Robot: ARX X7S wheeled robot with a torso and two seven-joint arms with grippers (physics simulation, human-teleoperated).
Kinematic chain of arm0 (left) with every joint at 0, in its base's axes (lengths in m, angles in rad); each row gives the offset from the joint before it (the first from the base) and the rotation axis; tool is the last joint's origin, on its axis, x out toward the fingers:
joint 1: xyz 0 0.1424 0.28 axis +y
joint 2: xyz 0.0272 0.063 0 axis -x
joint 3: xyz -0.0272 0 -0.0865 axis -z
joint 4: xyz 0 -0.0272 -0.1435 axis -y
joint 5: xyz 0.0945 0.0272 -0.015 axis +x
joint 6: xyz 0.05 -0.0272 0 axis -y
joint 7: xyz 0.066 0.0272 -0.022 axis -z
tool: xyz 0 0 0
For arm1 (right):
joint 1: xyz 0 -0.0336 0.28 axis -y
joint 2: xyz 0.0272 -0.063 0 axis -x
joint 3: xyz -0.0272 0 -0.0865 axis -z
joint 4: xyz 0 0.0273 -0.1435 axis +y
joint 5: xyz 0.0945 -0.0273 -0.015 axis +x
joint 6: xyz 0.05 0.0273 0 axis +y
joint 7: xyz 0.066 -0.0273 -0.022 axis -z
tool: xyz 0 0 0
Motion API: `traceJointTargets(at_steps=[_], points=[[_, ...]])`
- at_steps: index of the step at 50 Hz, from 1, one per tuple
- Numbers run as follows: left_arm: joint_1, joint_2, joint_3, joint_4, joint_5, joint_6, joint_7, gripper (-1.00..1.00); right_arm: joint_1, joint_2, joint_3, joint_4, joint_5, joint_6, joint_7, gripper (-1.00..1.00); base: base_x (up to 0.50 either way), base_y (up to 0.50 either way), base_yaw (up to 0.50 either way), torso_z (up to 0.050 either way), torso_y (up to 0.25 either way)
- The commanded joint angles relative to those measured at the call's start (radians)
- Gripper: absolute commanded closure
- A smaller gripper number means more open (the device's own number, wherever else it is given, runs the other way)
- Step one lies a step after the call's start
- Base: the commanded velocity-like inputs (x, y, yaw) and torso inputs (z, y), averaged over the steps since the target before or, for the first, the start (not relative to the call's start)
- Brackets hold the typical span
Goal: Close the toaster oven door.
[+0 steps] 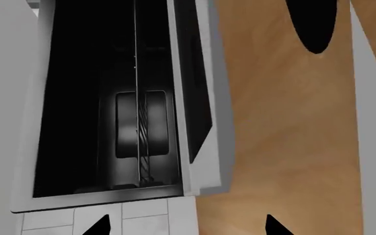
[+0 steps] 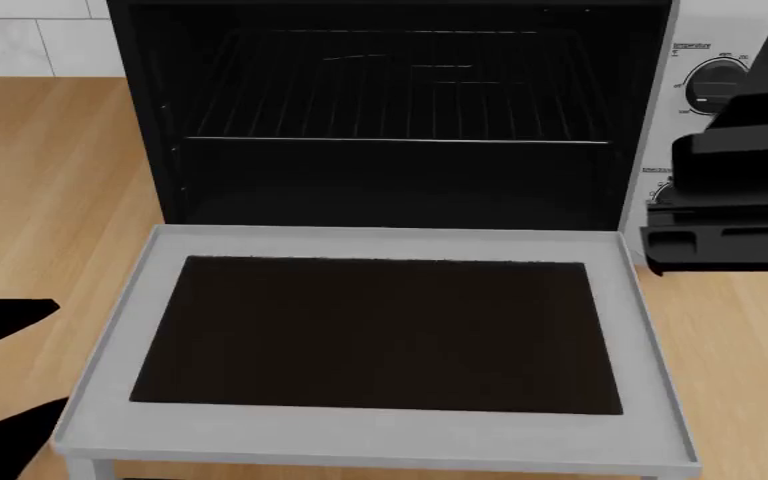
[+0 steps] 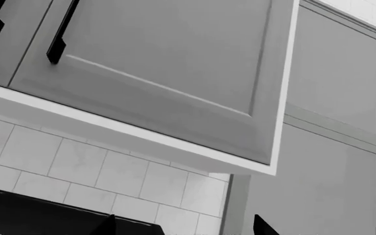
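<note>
Toaster oven (image 2: 398,110) open on the wooden table (image 2: 37,180), door (image 2: 384,340) lying flat toward the camera. Left tool (image 1: 184,225) spread beside the door, apparently clear. Right tool (image 3: 184,226) spread, facing wall cabinets (image 3: 162,73).

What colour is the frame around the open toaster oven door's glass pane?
Light grey frame around a dark glass pane, clearest in the head view.

We are seeing flat, even light — sharp renders, no blur or glare; the oven (image 2: 398,120) cavity is staying near-black, shadows soft.
</note>
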Motion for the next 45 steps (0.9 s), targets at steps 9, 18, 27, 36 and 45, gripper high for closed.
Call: traceJointTargets(at_steps=[9,18,27,36,45], points=[[-0.124,0.076,0.07,-0.114,0.049,0.081,0.012,-1.0,-0.052,0.027,0.034,-0.008,0.004,-0.029,0.0,-1.0,0.0,0.0,0.0,0.0,0.0],[-0.121,0.068,0.066,-0.06,0.034,0.078,0.027,-1.0,-0.074,0.036,0.05,-0.012,0.004,-0.045,-0.002,-1.0,0.0,0.0,0.0,0.0,0.0],[-0.132,0.069,0.049,-0.036,0.02,0.075,0.011,-1.0,-0.054,0.044,0.035,-0.006,0.022,-0.048,0.013,-1.0,0.0,0.0,0.0,0.0,0.0],[-0.124,0.055,0.013,0.026,-0.002,0.115,-0.061,-1.0,-0.008,0.06,0.013,0.001,0.065,-0.044,0.048,-1.0,0.0,0.0,0.0,0.0,0.0],[-0.188,0.063,0.035,0.003,0.024,0.216,-0.099,-1.0,-0.034,0.065,0.031,-0.005,0.067,-0.057,0.047,-1.0,0.0,0.0,0.0,0.0,0.001]])
